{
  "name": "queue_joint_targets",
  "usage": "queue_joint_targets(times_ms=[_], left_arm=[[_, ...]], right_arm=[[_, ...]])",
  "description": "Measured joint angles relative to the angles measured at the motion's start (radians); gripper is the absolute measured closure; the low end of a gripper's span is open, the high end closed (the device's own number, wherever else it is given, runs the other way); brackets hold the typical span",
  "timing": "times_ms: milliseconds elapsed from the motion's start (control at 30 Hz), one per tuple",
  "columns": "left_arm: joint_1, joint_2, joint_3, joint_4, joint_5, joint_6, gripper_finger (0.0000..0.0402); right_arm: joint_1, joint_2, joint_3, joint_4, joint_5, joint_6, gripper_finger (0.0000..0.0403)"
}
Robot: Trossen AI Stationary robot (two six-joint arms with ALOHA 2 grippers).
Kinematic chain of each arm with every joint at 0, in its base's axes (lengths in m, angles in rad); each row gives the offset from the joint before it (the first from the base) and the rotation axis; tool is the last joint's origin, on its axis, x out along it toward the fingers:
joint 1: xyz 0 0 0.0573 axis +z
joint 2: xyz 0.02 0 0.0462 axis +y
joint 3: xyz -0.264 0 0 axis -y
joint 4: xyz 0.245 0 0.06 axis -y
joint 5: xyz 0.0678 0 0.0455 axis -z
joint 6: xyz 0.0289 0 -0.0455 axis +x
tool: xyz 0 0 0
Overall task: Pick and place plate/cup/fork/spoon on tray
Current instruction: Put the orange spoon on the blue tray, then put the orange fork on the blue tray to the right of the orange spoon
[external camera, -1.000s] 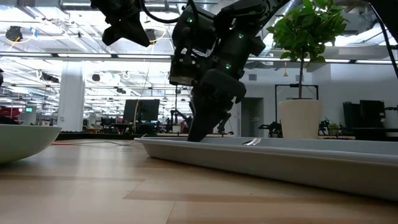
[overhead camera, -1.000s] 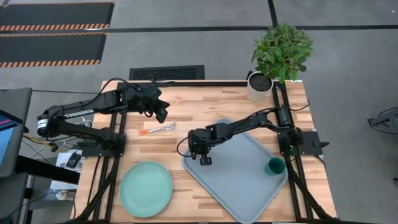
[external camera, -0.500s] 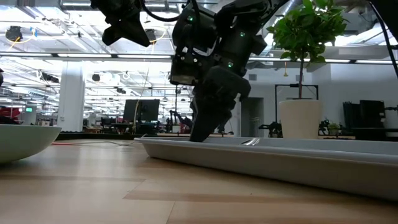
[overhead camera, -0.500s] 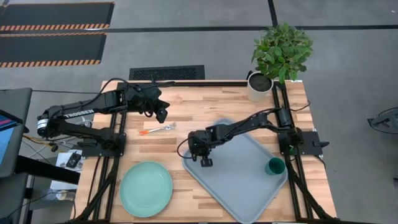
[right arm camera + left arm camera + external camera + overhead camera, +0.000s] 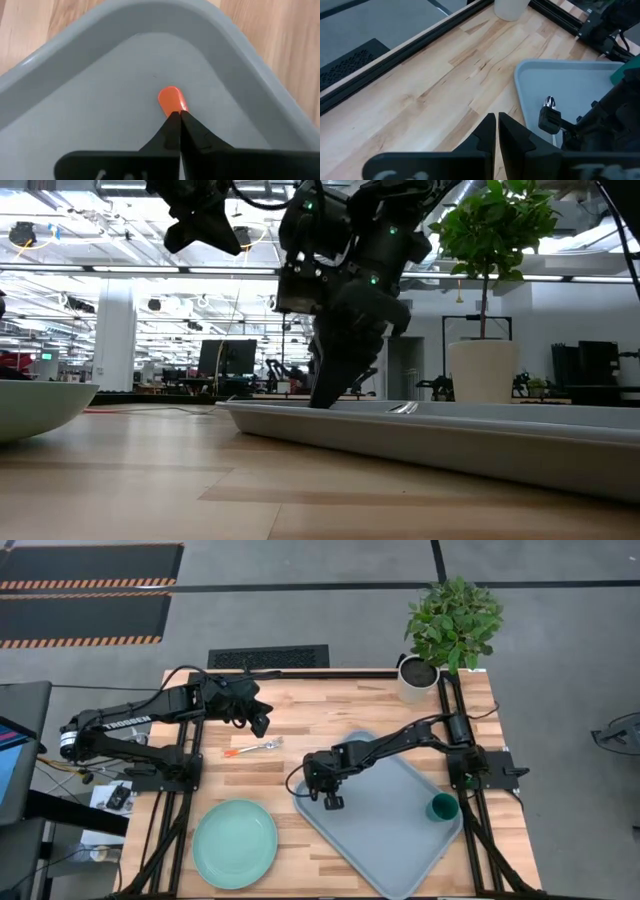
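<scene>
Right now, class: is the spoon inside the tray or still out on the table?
Inside. The right claw, shut on the spoon, holds it down against the tray floor near a corner.

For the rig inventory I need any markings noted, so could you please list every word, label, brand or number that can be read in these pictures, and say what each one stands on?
"TROSSEN": white letters along the left arm, read in the high view.
Pale marks on the left gripper's housing in the left wrist view: cut off, unreadable.
Signs in the room behind the table in the low view: too small to read.
Nothing readable on the tray, plate, cup or plant pot.
</scene>
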Motion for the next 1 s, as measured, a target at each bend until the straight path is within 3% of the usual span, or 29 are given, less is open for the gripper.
queue_joint_targets(times_ms=[200, 367, 500, 733, 1000], left_arm=[[0.000, 0.000, 0.000, -0.011, -0.013, -0.017, 0.0387], [0.000, 0.000, 0.000, -0.075, -0.032, -0.024, 0.0350], [0.000, 0.000, -0.020, -0.142, -0.112, -0.059, 0.0318], [0.000, 0.000, -0.193, -0.132, -0.043, -0.101, 0.0281], [0.000, 0.004, -0.421, -0.023, -0.019, -0.075, 0.0276]], right_arm=[[-0.019, -0.093, 0.001, -0.024, -0.004, -0.003, 0.0338], [-0.046, -0.179, 0.001, -0.048, -0.012, -0.007, 0.0299], [-0.074, -0.217, 0.001, -0.050, -0.012, -0.003, 0.0279], [-0.131, -0.217, 0.000, -0.048, -0.019, 0.076, 0.0246], [-0.130, -0.217, 0.000, -0.045, -0.026, 0.076, 0.0223]])
